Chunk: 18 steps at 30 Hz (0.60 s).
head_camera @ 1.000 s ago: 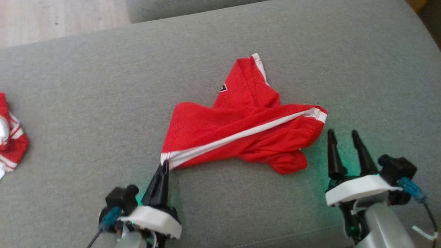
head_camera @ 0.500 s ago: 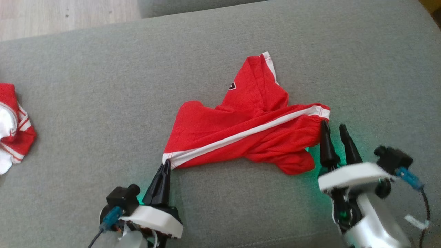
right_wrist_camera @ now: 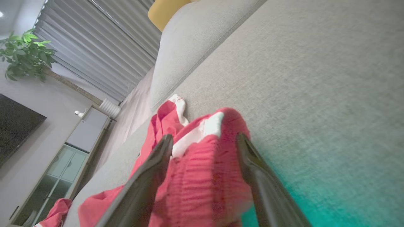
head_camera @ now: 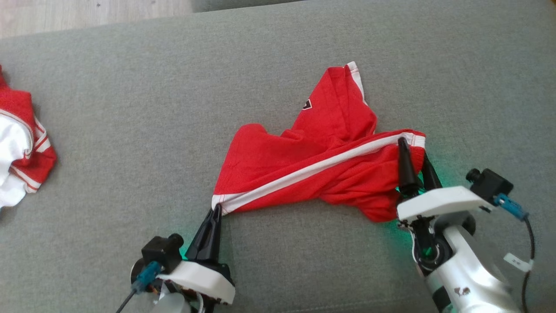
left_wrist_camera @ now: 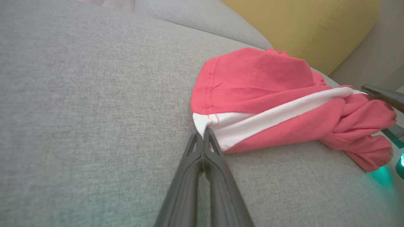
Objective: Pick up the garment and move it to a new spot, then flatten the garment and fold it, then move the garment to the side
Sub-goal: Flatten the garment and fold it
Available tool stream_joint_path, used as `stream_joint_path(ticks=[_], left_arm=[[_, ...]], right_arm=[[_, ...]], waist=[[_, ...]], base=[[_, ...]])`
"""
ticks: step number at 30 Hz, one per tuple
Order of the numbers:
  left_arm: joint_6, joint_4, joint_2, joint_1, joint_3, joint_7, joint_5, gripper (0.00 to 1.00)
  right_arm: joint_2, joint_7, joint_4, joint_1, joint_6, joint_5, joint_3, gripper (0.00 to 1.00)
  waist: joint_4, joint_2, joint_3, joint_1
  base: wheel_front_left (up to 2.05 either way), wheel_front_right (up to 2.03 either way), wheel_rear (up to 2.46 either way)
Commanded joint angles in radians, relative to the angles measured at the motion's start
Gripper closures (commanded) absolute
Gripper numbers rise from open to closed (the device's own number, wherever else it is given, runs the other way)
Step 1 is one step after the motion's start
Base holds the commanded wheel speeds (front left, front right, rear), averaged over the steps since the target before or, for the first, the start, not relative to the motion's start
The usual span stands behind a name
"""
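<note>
Sofa cushion [head_camera: 108, 108], wood floor [head_camera: 87, 13] beyond, bears the red garment [head_camera: 304, 165] centrally. Left gripper [head_camera: 216, 209] pinches its near-left corner; right gripper [head_camera: 412, 148], wide, has advanced astride its right end, perhaps touching.

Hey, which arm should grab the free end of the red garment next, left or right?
Right. The right end effector, open, straddles the free white-striped corner of the red garment, ready to close. The left end effector is shut on the opposite corner, so it is occupied.
</note>
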Motion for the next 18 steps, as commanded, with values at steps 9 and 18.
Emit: stream_joint_path(ticks=[9,18], left_arm=[[0.002,-0.019,0.002,-0.033,0.019,-0.005,0.001,1.00],[0.002,-0.014,0.002,-0.034,0.016,-0.005,-0.001,1.00]], right_arm=[[-0.026,-0.011,-0.033,-0.054,-0.001,0.122,0.067,0.03],[-0.050,-0.011,-0.041,-0.063,-0.001,0.192,0.097,1.00]], waist=[[0.005,0.0000,0.005,-0.0001],[0.006,0.0000,0.007,-0.0001]], base=[[0.00,0.00,0.00],[0.00,0.00,0.00]])
